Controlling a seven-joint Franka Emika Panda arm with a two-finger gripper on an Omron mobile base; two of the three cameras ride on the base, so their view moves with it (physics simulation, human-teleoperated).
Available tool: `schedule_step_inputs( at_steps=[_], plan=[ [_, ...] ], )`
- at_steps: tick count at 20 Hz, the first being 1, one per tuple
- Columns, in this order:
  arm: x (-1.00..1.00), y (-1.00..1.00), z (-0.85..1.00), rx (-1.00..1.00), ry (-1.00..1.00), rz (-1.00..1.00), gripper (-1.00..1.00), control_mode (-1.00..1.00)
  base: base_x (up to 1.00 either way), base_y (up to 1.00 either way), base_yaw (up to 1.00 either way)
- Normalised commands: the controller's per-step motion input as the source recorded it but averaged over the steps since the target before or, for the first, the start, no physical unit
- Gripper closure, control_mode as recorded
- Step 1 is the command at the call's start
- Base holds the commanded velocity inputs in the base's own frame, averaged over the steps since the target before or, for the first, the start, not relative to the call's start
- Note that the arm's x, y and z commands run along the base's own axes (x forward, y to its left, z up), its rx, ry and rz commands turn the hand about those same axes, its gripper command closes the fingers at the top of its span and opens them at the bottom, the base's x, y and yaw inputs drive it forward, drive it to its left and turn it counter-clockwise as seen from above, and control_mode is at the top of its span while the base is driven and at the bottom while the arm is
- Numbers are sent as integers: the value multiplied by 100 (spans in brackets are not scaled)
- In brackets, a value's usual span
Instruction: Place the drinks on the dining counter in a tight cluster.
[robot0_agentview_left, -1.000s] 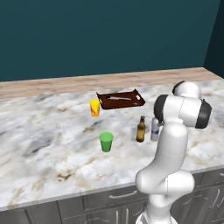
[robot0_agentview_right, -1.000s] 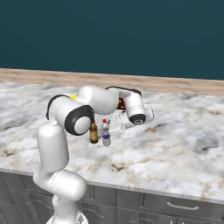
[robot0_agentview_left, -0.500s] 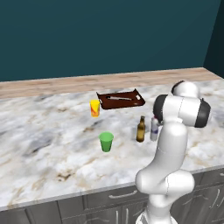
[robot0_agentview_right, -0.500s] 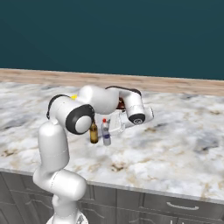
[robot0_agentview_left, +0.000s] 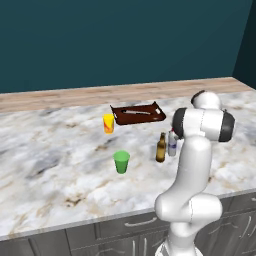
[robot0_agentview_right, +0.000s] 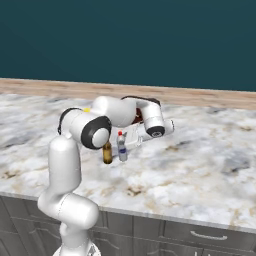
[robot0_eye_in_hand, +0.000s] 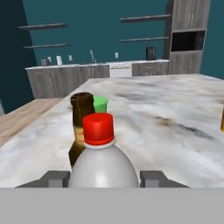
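Brown bottle (robot0_agentview_left: 160, 148), clear bottle (robot0_agentview_left: 172, 143), two cups (robot0_agentview_left: 121, 162).

Kitchen: marble island counter (robot0_agentview_left: 60, 165), wall shelves (robot0_eye_in_hand: 46, 27) (rendered).

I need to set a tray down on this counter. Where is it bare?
Bare marble left of the green cup and yellow-orange cup, and right of the arm. Crowded where the beer bottle and clear bottle stand, near the dark tray.

base views flank the arm, sharing the dining counter (robot0_agentview_left: 60, 150) — hand view close, level.
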Motion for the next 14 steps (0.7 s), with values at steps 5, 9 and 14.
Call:
schedule_step_inputs(
  at_steps=[5, 9, 14],
  plan=[
    [20, -4, -13, 8, 0, -2, 100, -100, 0, 0, 0],
    [4, 0, -27, 9, 3, 0, 100, -100, 0, 0, 0],
    [-2, 0, -25, 4, 0, 0, 100, -100, 0, 0, 0]
  ],
)
